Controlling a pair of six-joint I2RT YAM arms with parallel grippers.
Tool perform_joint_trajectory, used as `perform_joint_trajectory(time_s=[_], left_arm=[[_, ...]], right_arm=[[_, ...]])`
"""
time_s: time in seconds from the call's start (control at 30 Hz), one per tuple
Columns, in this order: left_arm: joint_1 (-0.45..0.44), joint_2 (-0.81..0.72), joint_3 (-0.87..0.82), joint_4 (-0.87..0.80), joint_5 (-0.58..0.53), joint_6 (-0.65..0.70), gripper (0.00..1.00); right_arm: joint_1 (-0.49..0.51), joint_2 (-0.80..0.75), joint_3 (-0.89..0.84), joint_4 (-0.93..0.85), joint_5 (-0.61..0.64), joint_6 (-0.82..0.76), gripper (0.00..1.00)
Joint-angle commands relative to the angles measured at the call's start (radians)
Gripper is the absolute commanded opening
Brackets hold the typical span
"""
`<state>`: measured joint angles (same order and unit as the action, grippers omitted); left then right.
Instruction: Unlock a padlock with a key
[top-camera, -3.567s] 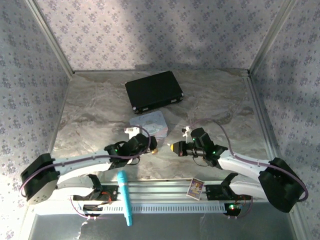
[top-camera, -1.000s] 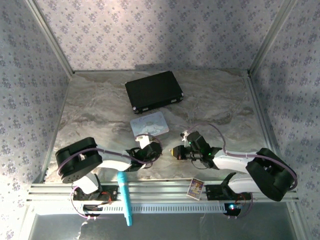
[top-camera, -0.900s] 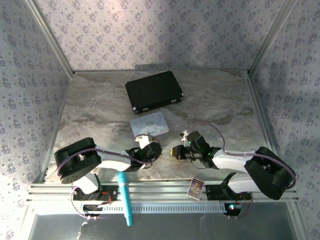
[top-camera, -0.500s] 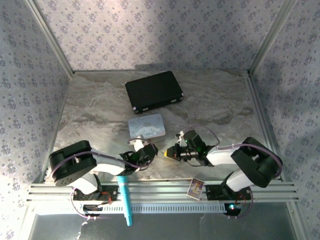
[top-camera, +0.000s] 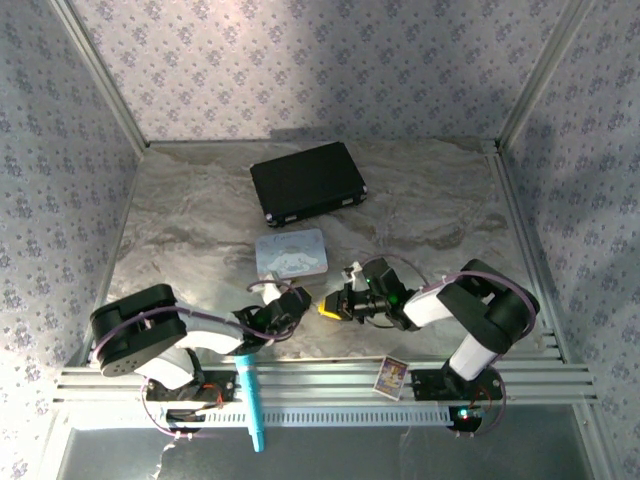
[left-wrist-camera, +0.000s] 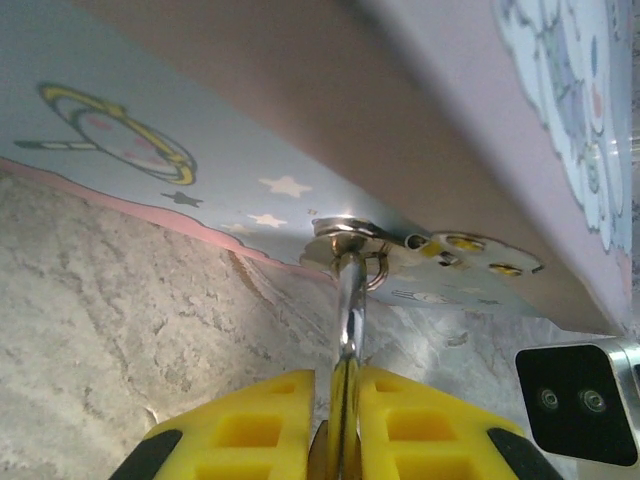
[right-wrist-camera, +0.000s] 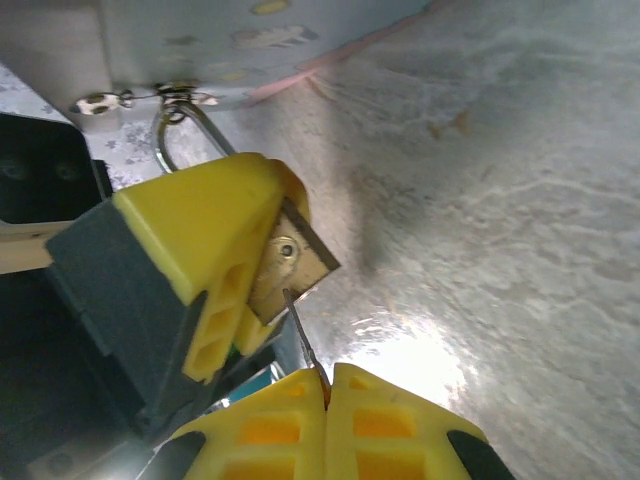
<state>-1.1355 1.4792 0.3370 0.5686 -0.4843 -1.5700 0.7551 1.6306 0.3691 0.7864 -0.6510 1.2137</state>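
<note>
One tiny brass-gold padlock (right-wrist-camera: 293, 262) sits clamped between the yellow fingers (right-wrist-camera: 215, 245) of the left gripper (left-wrist-camera: 338, 385), just off the marble-patterned table (top-camera: 190, 230). Its thin silvery shackle (left-wrist-camera: 347, 300) runs up at 12 o'clock to the small metal latch (left-wrist-camera: 345, 228) on the side of the pastel blue-and-pink rectangular tin (top-camera: 291, 252), and appears hooked through it. The very small, thin silvery key (right-wrist-camera: 302, 340) is pinched in the closed fingertips of the right gripper (right-wrist-camera: 325, 385). Its blade points toward 11 o'clock, and the tip meets the lower edge of the padlock's brass face rather than the round keyhole.

From above, the two grippers face each other tip to tip at 6 o'clock of the tin. A flat black rectangular case (top-camera: 307, 182) lies at 12 o'clock of the tin, only a small gap from it. A teal pen-like stick (top-camera: 248, 395) rests across the metal rails at 7 o'clock of the left gripper, and a small printed card (top-camera: 391, 376) stands at 5 o'clock of the right gripper.
</note>
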Motion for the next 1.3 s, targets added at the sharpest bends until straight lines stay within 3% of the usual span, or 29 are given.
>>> perform_joint_trajectory(time_s=[0.0, 0.63, 1.07, 1.27], left_arm=[[-0.004, -0.001, -0.005, 0.040, -0.033, -0.024, 0.09], [-0.003, -0.012, -0.001, 0.031, -0.036, -0.040, 0.08], [-0.004, -0.006, 0.005, 0.097, 0.026, -0.022, 0.06], [-0.004, 0.016, 0.008, 0.171, 0.062, -0.008, 0.00]], right_arm=[[0.003, 0.007, -0.001, 0.019, -0.025, 0.022, 0.00], [0.003, 0.042, -0.009, 0.053, -0.021, 0.068, 0.00], [-0.011, 0.129, 0.004, 0.243, -0.028, 0.140, 0.00], [-0.041, 0.184, 0.007, 0.399, -0.061, 0.228, 0.00]])
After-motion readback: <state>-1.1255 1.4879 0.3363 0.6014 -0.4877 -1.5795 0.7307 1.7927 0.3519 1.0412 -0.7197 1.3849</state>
